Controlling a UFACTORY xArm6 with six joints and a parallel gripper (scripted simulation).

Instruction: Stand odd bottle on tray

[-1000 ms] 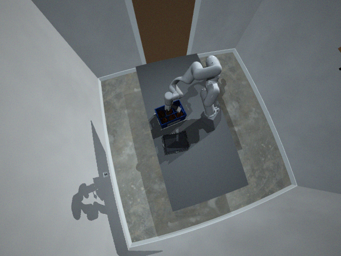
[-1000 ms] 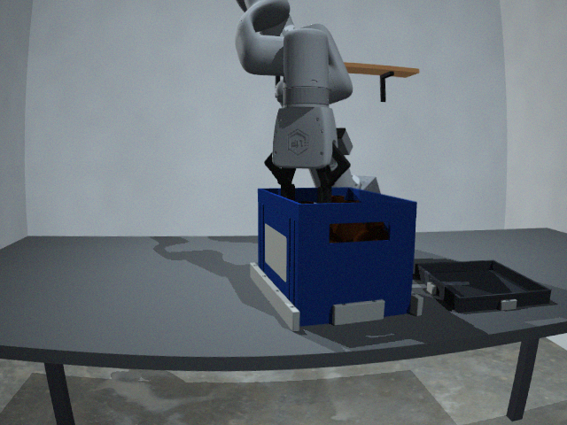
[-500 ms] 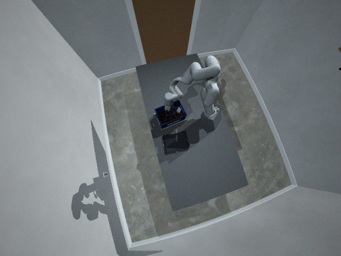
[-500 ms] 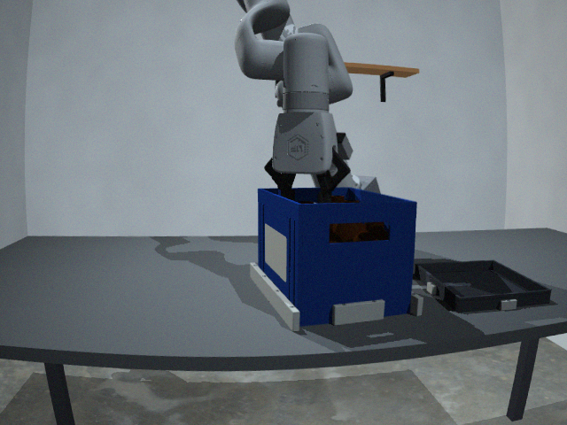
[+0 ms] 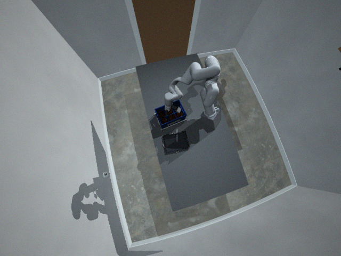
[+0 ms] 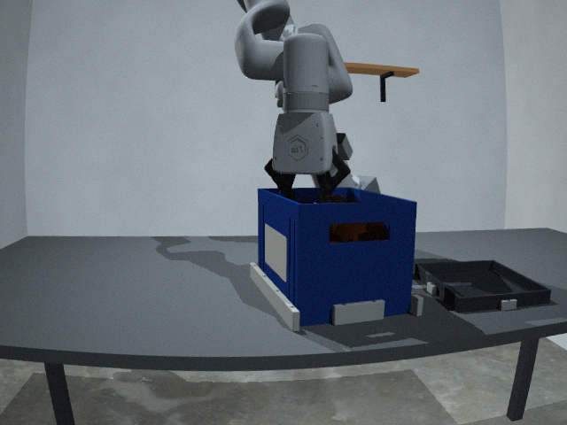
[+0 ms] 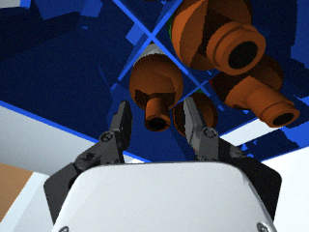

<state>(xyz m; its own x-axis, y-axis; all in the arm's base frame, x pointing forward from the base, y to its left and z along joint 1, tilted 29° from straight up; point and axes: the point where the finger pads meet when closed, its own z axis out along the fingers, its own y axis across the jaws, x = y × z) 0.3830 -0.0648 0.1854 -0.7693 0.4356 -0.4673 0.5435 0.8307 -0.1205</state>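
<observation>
Fingers point(image 6: 324, 189) parted fairly wide and empty straddle one brown bottle point(image 7: 156, 89) in the crate point(image 6: 357, 269) point(image 7: 140, 21) point(image 5: 172, 121), probably rigid, slick glass, best gripped by its neck.

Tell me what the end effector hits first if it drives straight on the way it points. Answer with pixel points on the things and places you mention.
Probably the neck of the brown bottle point(image 7: 157, 108) between the open fingers of the end effector point(image 7: 156, 108) point(image 6: 306, 197), though depth is unclear.

blue crate point(image 5: 172, 120) point(image 6: 357, 269) point(image 7: 152, 36), brown bottles point(image 7: 156, 87), black tray point(image 5: 188, 141) point(image 6: 503, 298)
</observation>
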